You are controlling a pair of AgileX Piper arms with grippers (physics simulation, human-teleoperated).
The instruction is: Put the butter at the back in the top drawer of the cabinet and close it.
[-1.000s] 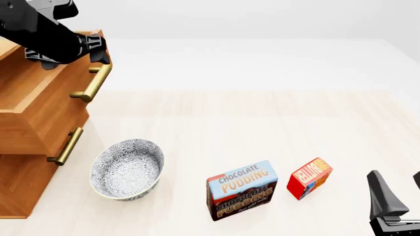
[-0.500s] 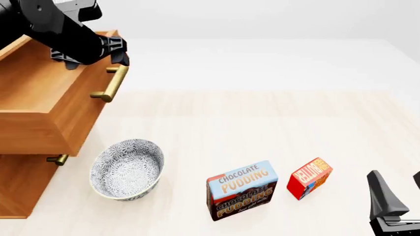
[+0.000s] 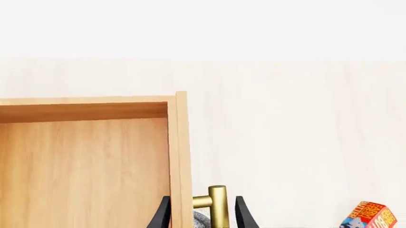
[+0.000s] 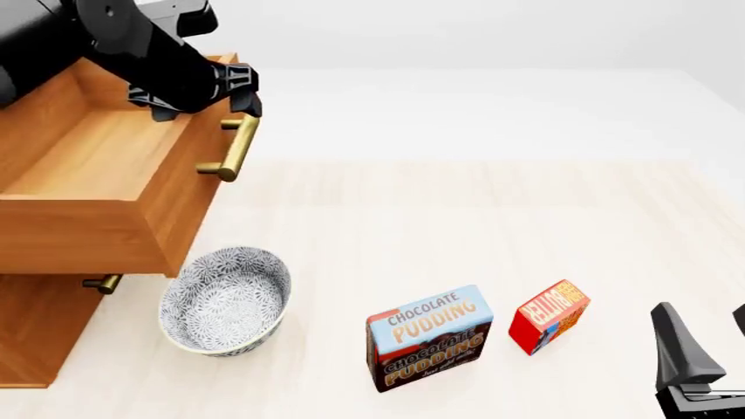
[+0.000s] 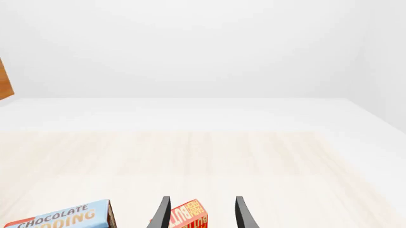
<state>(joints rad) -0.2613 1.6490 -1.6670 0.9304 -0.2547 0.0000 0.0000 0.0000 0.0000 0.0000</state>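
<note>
The counter (image 4: 489, 218) is a pale, light-wood surface filling most of the front view, turning plain white toward the top of the frame. At the left edge stands the cabinet (image 4: 41, 332), an orange-brown wooden chest with its top drawer (image 4: 128, 188) pulled out over the counter, and just right of its base, at lower left, sits a blue-and-white patterned bowl (image 4: 225, 299). At lower centre stands the chocolate pudding box (image 4: 430, 337), and just to its right, apart from it, the small red butter (image 4: 550, 316) box.
</note>
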